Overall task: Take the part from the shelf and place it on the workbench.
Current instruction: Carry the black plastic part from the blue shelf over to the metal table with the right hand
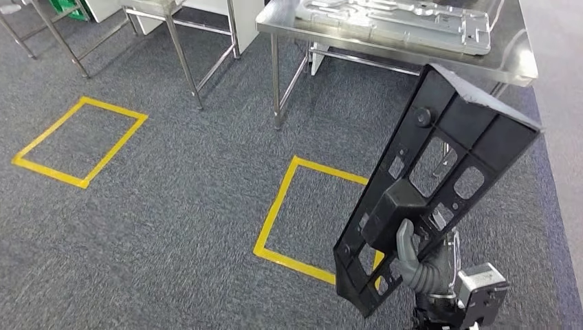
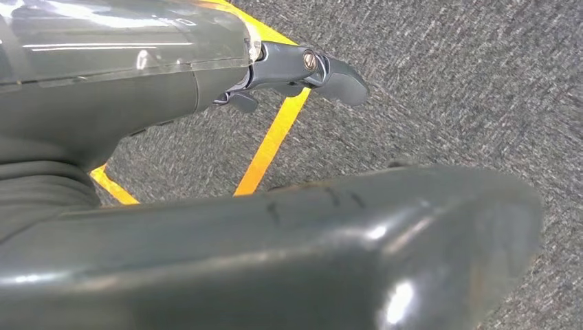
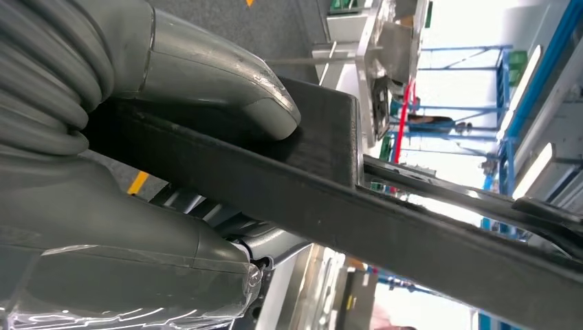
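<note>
My right hand (image 1: 412,258) grips a long black plastic part (image 1: 440,179) with several cut-outs, holding it upright and tilted at the lower right of the head view. In the right wrist view the thumb (image 3: 220,75) presses on the part's raised black block (image 3: 323,137), with the other fingers under it. The steel workbench (image 1: 512,67) stands ahead at the top right, apart from the part. My left hand (image 2: 137,89) hangs above the carpet and holds nothing; one dark finger (image 2: 337,75) is stretched out.
A flat silver metal panel (image 1: 412,24) lies on the workbench. Two yellow tape squares (image 1: 278,206) (image 1: 82,141) mark the grey carpet. Legs of other steel tables (image 1: 185,62) stand at the back left. The workbench legs (image 1: 276,82) are ahead.
</note>
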Motion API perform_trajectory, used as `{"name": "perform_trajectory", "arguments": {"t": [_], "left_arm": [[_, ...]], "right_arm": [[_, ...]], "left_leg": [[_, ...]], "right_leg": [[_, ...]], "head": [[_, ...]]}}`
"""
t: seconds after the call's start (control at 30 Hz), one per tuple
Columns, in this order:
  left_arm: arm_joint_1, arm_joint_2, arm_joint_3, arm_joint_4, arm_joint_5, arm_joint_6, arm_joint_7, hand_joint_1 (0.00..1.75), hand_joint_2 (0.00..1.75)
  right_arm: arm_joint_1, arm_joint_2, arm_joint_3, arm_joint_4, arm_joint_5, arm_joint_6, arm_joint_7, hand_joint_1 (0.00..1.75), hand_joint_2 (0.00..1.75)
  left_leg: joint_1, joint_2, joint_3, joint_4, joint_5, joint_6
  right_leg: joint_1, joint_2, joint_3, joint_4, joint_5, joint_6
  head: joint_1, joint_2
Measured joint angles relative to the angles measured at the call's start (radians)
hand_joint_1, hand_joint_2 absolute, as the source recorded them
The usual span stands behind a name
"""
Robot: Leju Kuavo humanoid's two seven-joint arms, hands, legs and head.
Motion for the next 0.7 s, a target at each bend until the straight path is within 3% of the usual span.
{"name": "perform_trajectory", "arguments": {"t": [0.07,0.13,0.2,0.23,0.27,0.3,0.37,0.4,0.43,0.53,0.6,0.63,0.7], "left_arm": [[-0.003,0.002,0.000,0.002,0.000,0.005,0.002,0.00,0.00],[-0.006,0.005,0.000,0.002,0.000,0.008,0.004,0.00,0.00],[-0.006,0.007,0.000,0.004,0.000,0.010,0.007,0.00,0.00],[-0.005,0.007,0.000,0.005,0.000,0.010,0.009,0.00,0.00],[-0.003,0.008,0.000,0.006,0.001,0.011,0.010,0.00,0.00],[-0.001,0.009,0.001,0.007,0.002,0.011,0.011,0.00,0.00],[0.001,0.012,0.001,0.007,0.003,0.013,0.012,0.00,0.00],[0.002,0.013,0.002,0.007,0.004,0.014,0.013,0.00,0.00],[0.002,0.014,0.003,0.008,0.005,0.016,0.014,0.00,0.00],[0.001,0.014,0.005,0.009,0.012,0.025,0.020,0.00,0.00],[0.002,0.012,0.007,0.009,0.016,0.031,0.024,0.00,0.00],[0.001,0.011,0.008,0.009,0.019,0.034,0.027,0.00,0.00],[0.001,0.010,0.009,0.009,0.029,0.043,0.033,0.00,0.00]], "right_arm": [[0.001,0.000,0.002,-0.002,0.007,-0.005,0.000,1.75,1.75],[0.001,0.000,0.005,-0.004,0.010,-0.009,-0.001,1.75,1.75],[0.001,0.000,0.009,-0.005,0.013,-0.010,0.000,1.75,1.75],[0.002,0.000,0.011,-0.005,0.015,-0.010,0.000,1.75,1.75],[0.002,-0.001,0.013,-0.004,0.017,-0.010,0.000,1.75,1.75],[0.002,-0.001,0.016,-0.004,0.019,-0.009,0.001,1.75,1.75],[0.000,-0.001,0.021,-0.002,0.023,-0.008,0.001,1.75,1.75],[-0.002,-0.001,0.024,-0.001,0.025,-0.008,0.002,1.75,1.75],[-0.004,-0.002,0.027,0.000,0.026,-0.008,0.004,1.75,1.75],[-0.011,-0.006,0.035,0.002,0.028,-0.008,0.011,1.75,1.75],[-0.016,-0.011,0.044,0.003,0.028,-0.010,0.014,1.75,1.75],[-0.020,-0.014,0.050,0.004,0.028,-0.011,0.014,1.75,1.75],[-0.026,-0.019,0.061,0.007,0.029,-0.012,0.015,1.75,1.75]], "left_leg": [[0.001,0.003,0.009,0.003,-0.009,-0.011],[0.002,0.003,-0.022,0.080,-0.046,-0.016],[0.003,0.002,-0.110,0.232,-0.100,-0.017],[0.003,0.002,-0.152,0.290,-0.110,-0.017],[0.003,0.002,-0.181,0.317,-0.098,-0.016],[0.002,0.001,-0.187,0.297,-0.062,-0.013],[-0.001,0.000,-0.155,0.172,0.037,-0.002],[-0.004,0.000,-0.133,0.109,0.068,0.004],[-0.007,-0.001,-0.117,0.067,0.080,0.009],[-0.010,-0.004,-0.099,0.031,0.068,0.022],[-0.005,-0.006,-0.075,0.013,0.064,0.033],[-0.003,-0.007,-0.062,0.006,0.062,0.037],[-0.002,-0.007,-0.046,-0.001,0.052,0.040]], "right_leg": [[-0.003,0.004,0.011,-0.008,-0.005,-0.014],[-0.007,0.004,0.029,-0.017,-0.011,-0.029],[-0.003,0.005,0.041,-0.018,-0.023,-0.039],[0.000,0.007,0.049,-0.018,-0.030,-0.041],[0.002,0.010,0.058,-0.018,-0.038,-0.042],[0.003,0.014,0.070,-0.018,-0.047,-0.041],[0.005,0.018,0.098,-0.018,-0.067,-0.038],[0.007,0.019,0.108,-0.017,-0.077,-0.034],[0.008,0.020,0.113,-0.018,-0.084,-0.029],[0.008,0.021,0.121,-0.015,-0.085,-0.008],[0.005,0.017,0.108,0.028,-0.085,0.002],[0.004,0.015,0.080,0.076,-0.096,0.007],[-0.001,0.013,-0.004,0.194,-0.141,0.019]], "head": [[0.000,0.000],[0.000,0.000],[-0.001,0.000],[-0.001,0.000],[-0.001,0.000],[-0.001,0.000],[0.000,0.000],[0.000,0.000],[0.000,0.000],[0.000,0.000],[0.000,0.000],[0.000,0.000],[0.001,0.000]]}}
